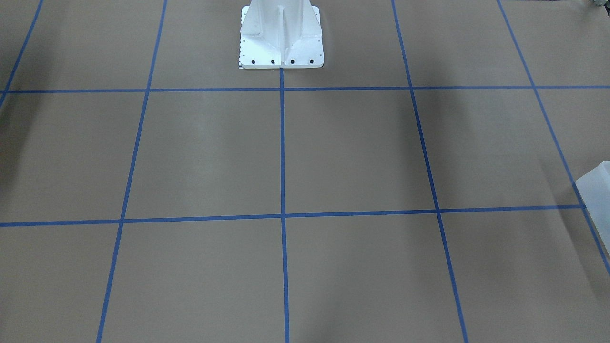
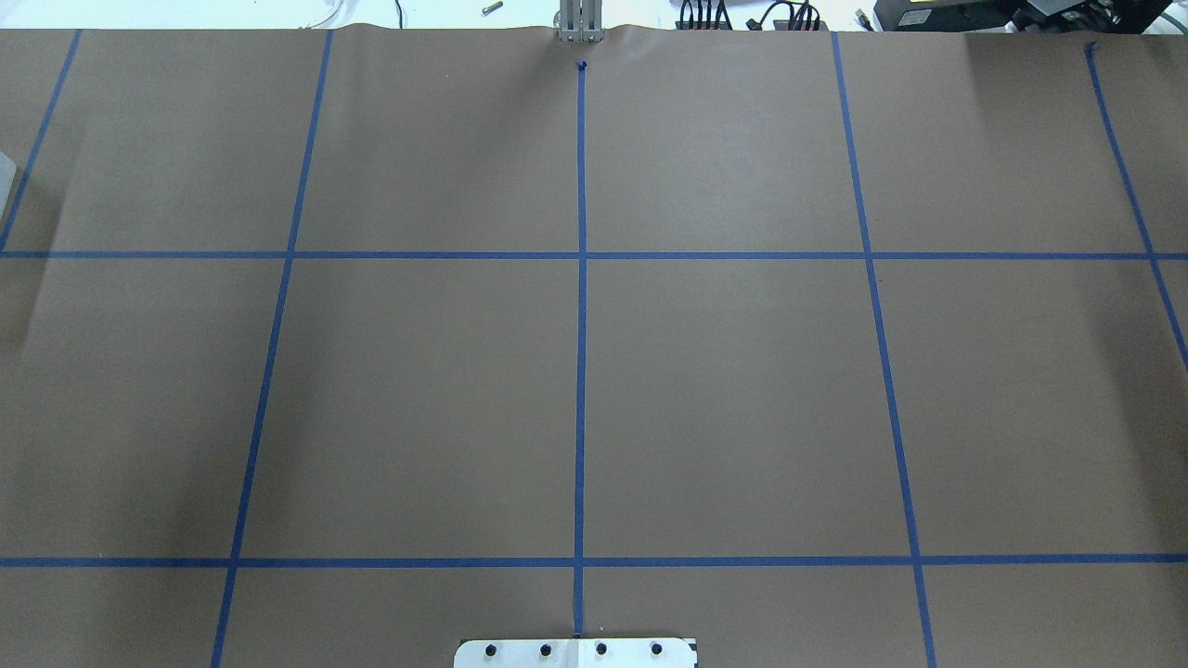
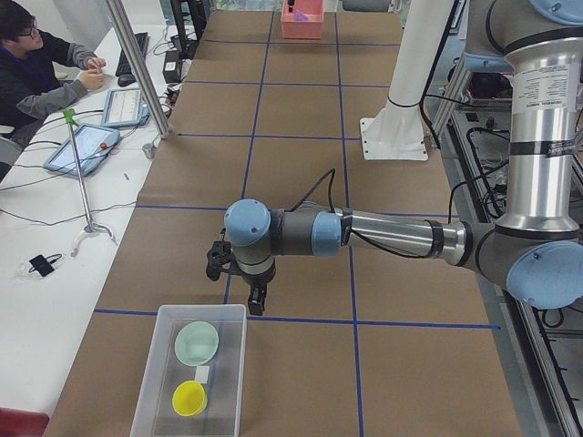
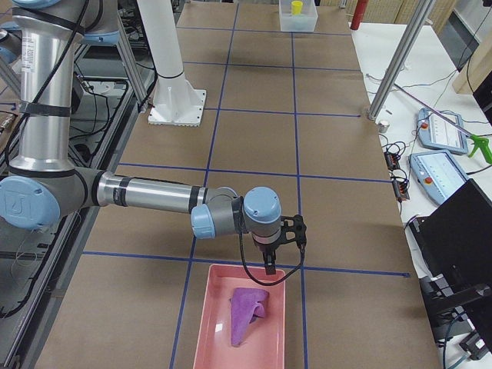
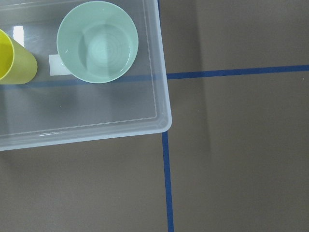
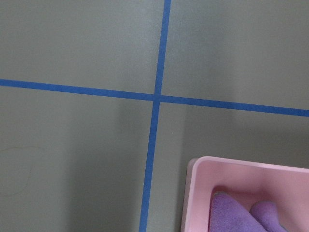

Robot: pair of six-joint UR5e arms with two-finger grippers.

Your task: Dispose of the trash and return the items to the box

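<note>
A clear plastic box (image 3: 232, 382) holds a mint-green bowl (image 3: 197, 342) and a yellow cup (image 3: 189, 398). My left gripper (image 3: 256, 300) hangs just past the box's far end; I cannot tell if it is open or shut. The left wrist view shows the box's corner (image 5: 163, 104), the bowl (image 5: 97, 42) and the cup (image 5: 17, 63). A pink tray (image 4: 201, 323) holds a purple cloth (image 4: 247, 311). My right gripper (image 4: 270, 266) hangs over the tray's far edge; its state cannot be told. The right wrist view shows the tray corner (image 6: 231, 169) and the cloth (image 6: 241, 212).
The table is covered in brown paper with a blue tape grid. The white robot pedestal (image 1: 281, 38) stands at the robot's side of the table. A corner of the clear box (image 1: 595, 190) shows at the front-facing view's right edge. An operator (image 3: 36, 73) sits at a side desk with tablets.
</note>
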